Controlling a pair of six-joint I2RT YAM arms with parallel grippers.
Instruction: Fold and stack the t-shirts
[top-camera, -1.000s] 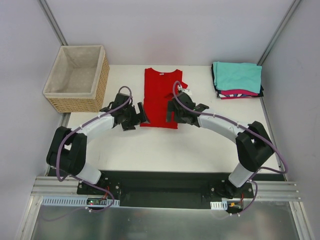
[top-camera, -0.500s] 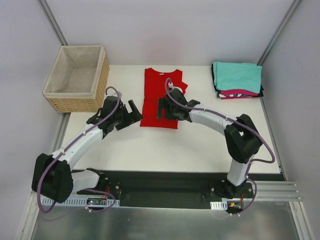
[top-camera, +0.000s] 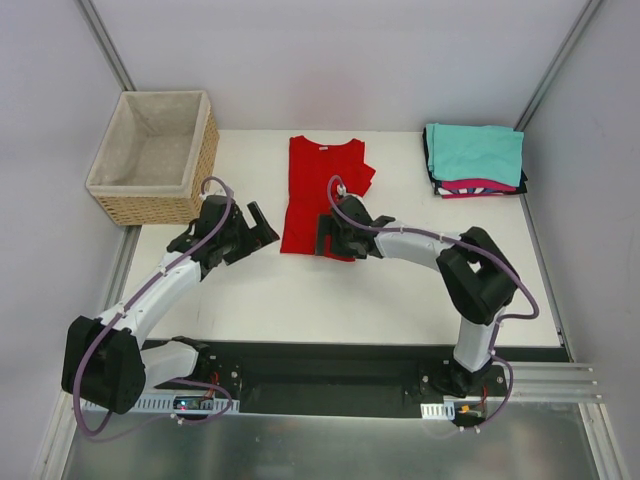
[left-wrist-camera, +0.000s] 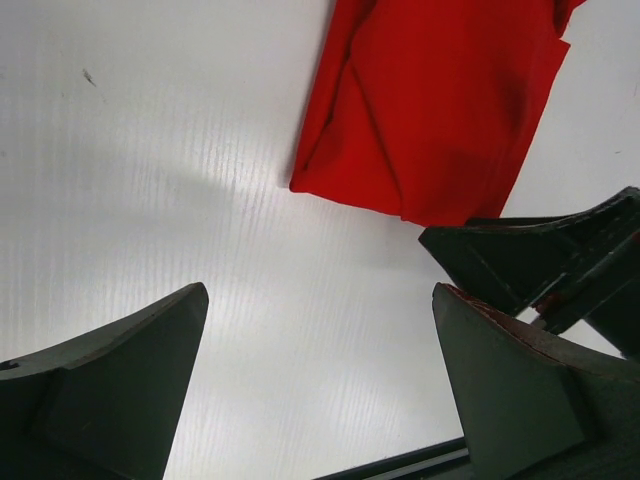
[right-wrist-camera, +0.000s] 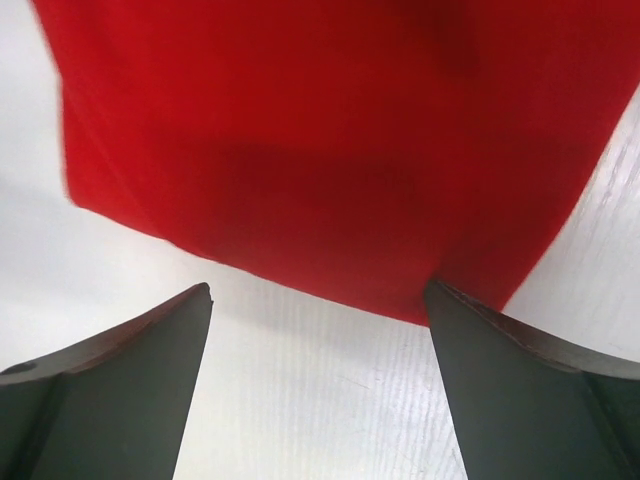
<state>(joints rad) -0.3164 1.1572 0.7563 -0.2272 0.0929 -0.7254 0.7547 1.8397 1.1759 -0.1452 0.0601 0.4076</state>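
A bright red t-shirt (top-camera: 318, 190) lies flat at the back middle of the table, narrowed lengthwise with its sleeves turned in. My right gripper (top-camera: 331, 237) is low at its near hem, open; in the right wrist view the hem of the red t-shirt (right-wrist-camera: 340, 140) runs just past the fingertips (right-wrist-camera: 470, 350) of the gripper (right-wrist-camera: 318, 288), the right one touching the cloth edge. My left gripper (top-camera: 262, 228) is open over bare table left of the near-left corner of the shirt (left-wrist-camera: 440, 110), nothing between its jaws (left-wrist-camera: 320, 292). Folded t-shirts (top-camera: 475, 152) are stacked back right, teal on top, magenta and black below.
A wicker basket (top-camera: 203, 150) with beige lining stands at the back left, nothing showing inside. The right gripper's black body (left-wrist-camera: 560, 260) shows at the right of the left wrist view. White table runs between the shirt's hem and the arm bases.
The left arm pulled back left, off the shirt's edge. The right gripper slid left and nearer, down to the shirt's near hem. Both stayed open.
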